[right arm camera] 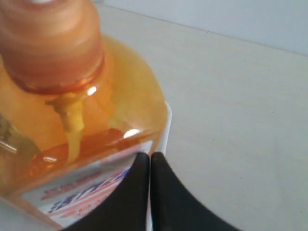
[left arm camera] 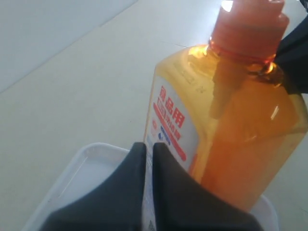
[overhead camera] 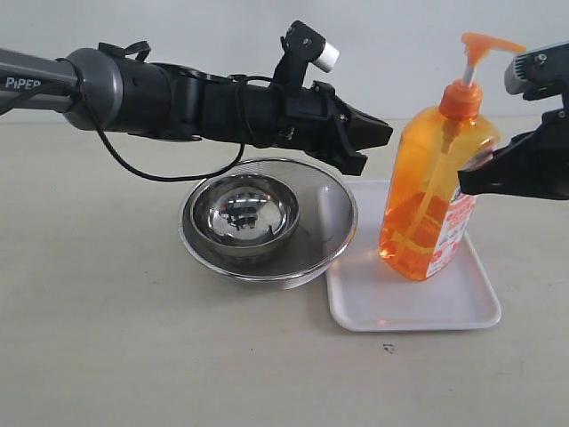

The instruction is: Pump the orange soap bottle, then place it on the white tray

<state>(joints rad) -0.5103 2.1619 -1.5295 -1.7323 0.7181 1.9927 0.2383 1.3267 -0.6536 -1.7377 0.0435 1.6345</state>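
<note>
The orange soap bottle stands on the white tray, leaning a little, with its orange pump head raised on the white stem. My left gripper is shut and empty, its tip just left of the bottle's shoulder; in the left wrist view the gripper points at the bottle's label above the tray. My right gripper is shut too, its tip against the bottle's right side. In the right wrist view this gripper sits at the label edge of the bottle.
A shiny steel bowl sits inside a wider round mesh bowl, directly left of the tray and under my left arm. Pale tabletop extends in front and to the left.
</note>
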